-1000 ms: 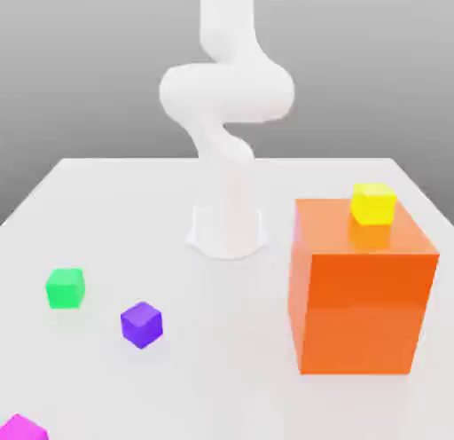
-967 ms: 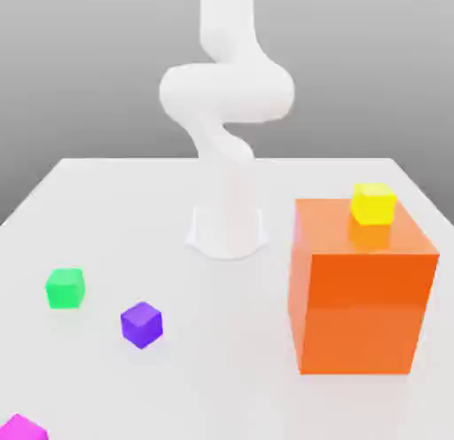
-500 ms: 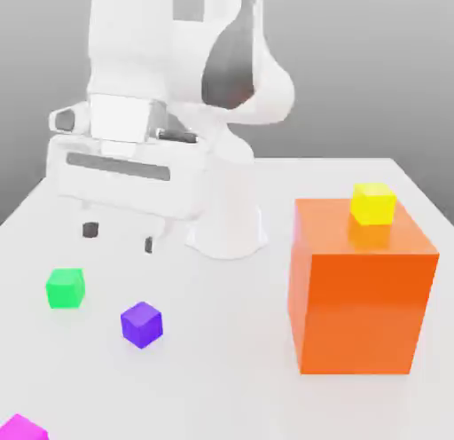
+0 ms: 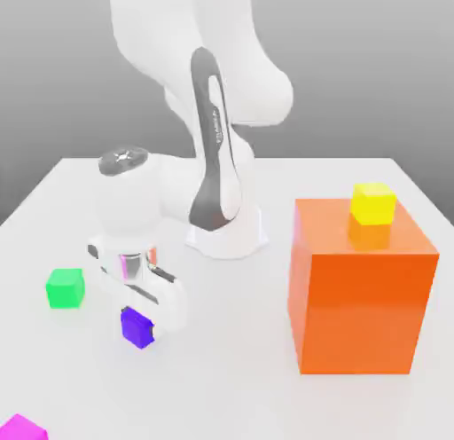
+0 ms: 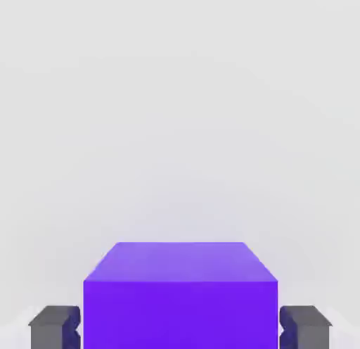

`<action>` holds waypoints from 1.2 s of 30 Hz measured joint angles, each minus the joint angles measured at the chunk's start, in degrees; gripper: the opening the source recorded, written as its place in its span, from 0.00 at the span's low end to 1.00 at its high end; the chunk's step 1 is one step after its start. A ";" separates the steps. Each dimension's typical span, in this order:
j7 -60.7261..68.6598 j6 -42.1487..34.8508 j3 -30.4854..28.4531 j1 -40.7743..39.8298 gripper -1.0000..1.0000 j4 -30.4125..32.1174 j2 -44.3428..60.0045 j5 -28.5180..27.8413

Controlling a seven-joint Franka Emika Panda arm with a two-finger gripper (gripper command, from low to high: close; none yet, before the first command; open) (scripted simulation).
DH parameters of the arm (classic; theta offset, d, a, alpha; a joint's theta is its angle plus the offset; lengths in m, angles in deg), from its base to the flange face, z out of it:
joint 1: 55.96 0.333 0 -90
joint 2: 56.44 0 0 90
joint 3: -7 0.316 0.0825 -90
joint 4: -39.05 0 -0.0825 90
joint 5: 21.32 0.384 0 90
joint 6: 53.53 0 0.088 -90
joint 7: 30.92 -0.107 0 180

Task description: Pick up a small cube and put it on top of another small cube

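- Claw (image 4: 140, 326) was clamped on the small glossy purple cube (image 4: 135, 327), which sat flat on the white desk (image 4: 222, 376), no long axis.
- One small bright green cube (image 4: 66, 287) lay nearby.

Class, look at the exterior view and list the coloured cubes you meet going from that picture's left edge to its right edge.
Magenta cube → green cube → purple cube, with the gripper down on it → large orange cube, with the yellow cube on top of it.

Glossy purple cube (image 4: 135, 327) on table, green cube (image 4: 66, 288) nearby
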 joint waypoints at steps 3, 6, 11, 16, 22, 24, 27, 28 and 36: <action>-0.13 0.42 0.29 -0.35 0.00 -0.08 0.49 -0.18; -1.13 -3.55 -1.08 0.78 0.00 0.77 -4.36 -1.34; -2.79 -11.78 -2.12 0.95 0.00 2.66 -14.44 -3.81; -10.09 -16.29 -4.13 -4.79 0.00 1.82 -18.33 -6.43; -19.27 -20.68 -7.47 -11.40 0.00 0.18 -21.32 -8.19; -22.14 -22.09 -8.64 -13.62 0.00 -0.36 -22.22 -8.48; -26.30 -24.16 -10.41 -16.92 0.00 -1.15 -23.44 -8.72; -27.60 -24.80 -10.95 -18.03 0.00 -1.40 -23.76 -8.72; -26.13 -15.93 -11.99 -18.95 0.00 -2.48 -13.52 -2.43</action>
